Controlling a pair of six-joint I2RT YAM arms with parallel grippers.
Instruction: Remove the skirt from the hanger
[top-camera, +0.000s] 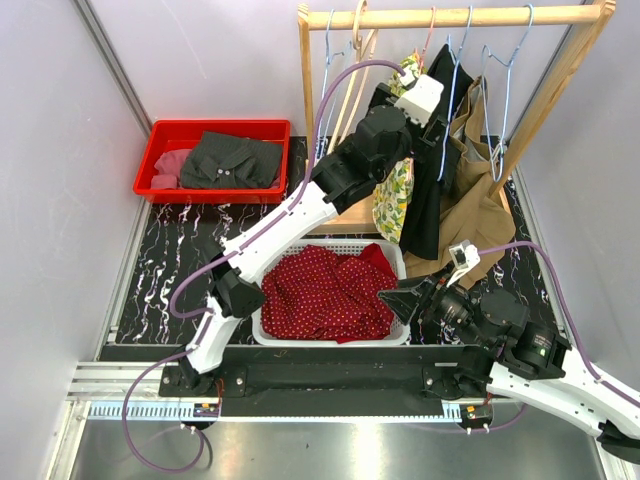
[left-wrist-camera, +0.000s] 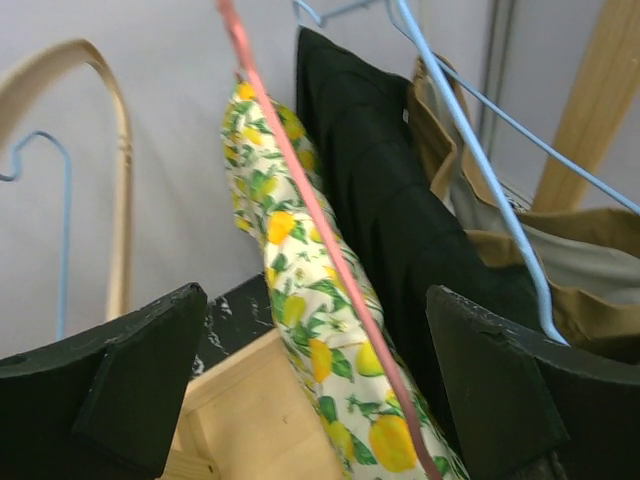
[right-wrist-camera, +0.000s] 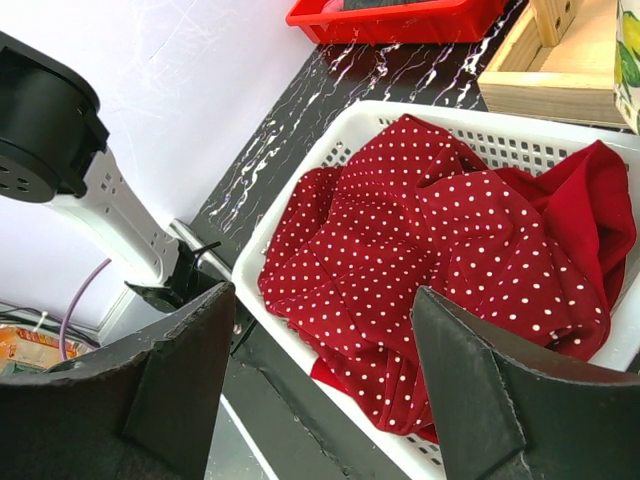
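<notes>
A lemon-print skirt (top-camera: 393, 195) hangs on a pink wire hanger (top-camera: 428, 35) on the wooden rack (top-camera: 450, 17) at the back right. In the left wrist view the skirt (left-wrist-camera: 290, 250) and the hanger's pink wire (left-wrist-camera: 300, 190) run down between my fingers. My left gripper (top-camera: 432, 118) is open, up at the rack, with one finger on each side of the skirt (left-wrist-camera: 313, 300) and not pinching it. My right gripper (top-camera: 400, 298) is open and empty, held well above the white basket's right side; in its own view (right-wrist-camera: 325, 300) it looks over the basket.
A black garment (top-camera: 425, 200) and a tan one (top-camera: 480, 200) hang right of the skirt on blue wire hangers (top-camera: 505, 70). Bare wooden hangers (top-camera: 350, 70) hang to the left. The white basket (top-camera: 330, 340) holds a red polka-dot garment (top-camera: 325, 290). A red bin (top-camera: 160, 160) holds dark clothing.
</notes>
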